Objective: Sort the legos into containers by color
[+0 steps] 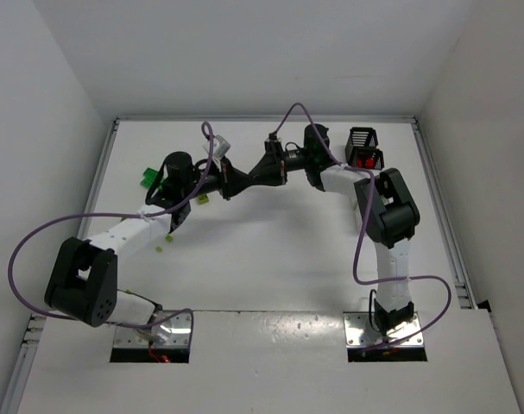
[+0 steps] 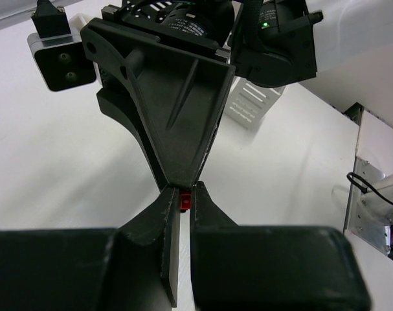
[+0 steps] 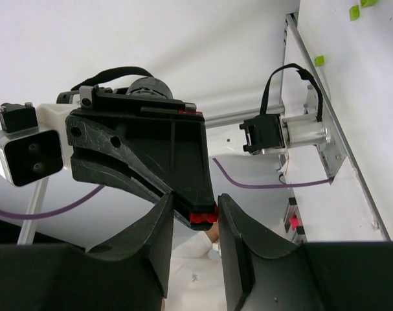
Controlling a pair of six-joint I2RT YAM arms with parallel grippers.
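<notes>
two grippers tip to tip over one red lego (image 2: 183,202), well left of the black container (image 1: 363,136).
left wrist view: the left gripper (image 2: 183,197) is pressed together on the red lego, the right gripper (image 3: 196,202) meets it head-on, and a white container (image 2: 253,103) stands behind. right wrist view: its fingers (image 3: 245,240) straddle the brick and the left's tip; whether they clamp it i cannot tell. only the top view shows the black container, with red legos (image 1: 365,160) inside.
</notes>
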